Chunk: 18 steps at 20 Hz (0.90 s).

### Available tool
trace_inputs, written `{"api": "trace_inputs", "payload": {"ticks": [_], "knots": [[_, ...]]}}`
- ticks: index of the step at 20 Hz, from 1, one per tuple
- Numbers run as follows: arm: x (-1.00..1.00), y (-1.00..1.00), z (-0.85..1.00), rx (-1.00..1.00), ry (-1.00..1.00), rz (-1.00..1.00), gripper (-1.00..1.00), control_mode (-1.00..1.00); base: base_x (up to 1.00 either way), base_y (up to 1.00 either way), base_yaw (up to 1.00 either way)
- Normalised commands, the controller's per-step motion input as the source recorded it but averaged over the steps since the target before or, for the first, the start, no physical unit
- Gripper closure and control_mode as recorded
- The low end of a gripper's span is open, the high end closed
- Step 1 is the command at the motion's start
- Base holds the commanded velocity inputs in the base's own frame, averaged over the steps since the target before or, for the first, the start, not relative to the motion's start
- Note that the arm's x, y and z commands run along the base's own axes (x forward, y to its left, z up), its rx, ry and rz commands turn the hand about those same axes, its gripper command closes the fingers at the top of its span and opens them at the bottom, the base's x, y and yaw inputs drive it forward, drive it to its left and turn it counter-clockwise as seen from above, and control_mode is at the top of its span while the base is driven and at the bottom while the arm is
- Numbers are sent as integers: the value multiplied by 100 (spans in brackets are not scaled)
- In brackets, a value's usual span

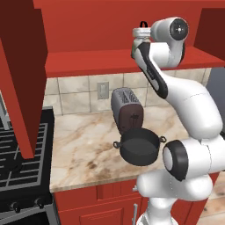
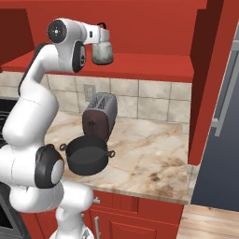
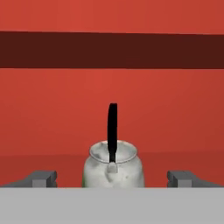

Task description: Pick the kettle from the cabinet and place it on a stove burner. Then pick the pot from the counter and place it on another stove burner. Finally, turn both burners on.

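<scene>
The small silvery kettle [image 3: 113,168] stands on the red cabinet shelf [image 2: 154,63], its black loop handle edge-on to the hand view. My gripper [image 3: 113,178] is open, its fingertips [image 3: 43,178] wide apart on either side of the kettle and not touching it. From the right base view the gripper [image 2: 103,35] hovers at handle height just in front of the kettle [image 2: 102,52]. The dark pot [image 1: 139,147] sits on the marbled counter [image 1: 83,145] in front of the toaster. The stove's burner grates [image 1: 17,149] lie at the far left.
A chrome and dark-red toaster [image 1: 126,110] stands behind the pot [image 2: 87,155]. An open red cabinet door [image 1: 22,74] hangs over the gap between stove and counter. A grey fridge [image 2: 224,116] borders the counter [image 2: 149,154] on the right.
</scene>
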Motion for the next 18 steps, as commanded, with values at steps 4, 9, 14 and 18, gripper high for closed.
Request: {"api": "trace_inputs", "payload": {"ticks": [4,9,14,18], "knots": [[21,0,6,-1,0,0,-100,-100,0,0,0],[18,-5,6,0,0,0,-100,-100,0,0,0],[17,-8,5,0,0,0,-100,-100,0,0,0],[19,-5,4,0,0,0,-100,-100,0,0,0]]}}
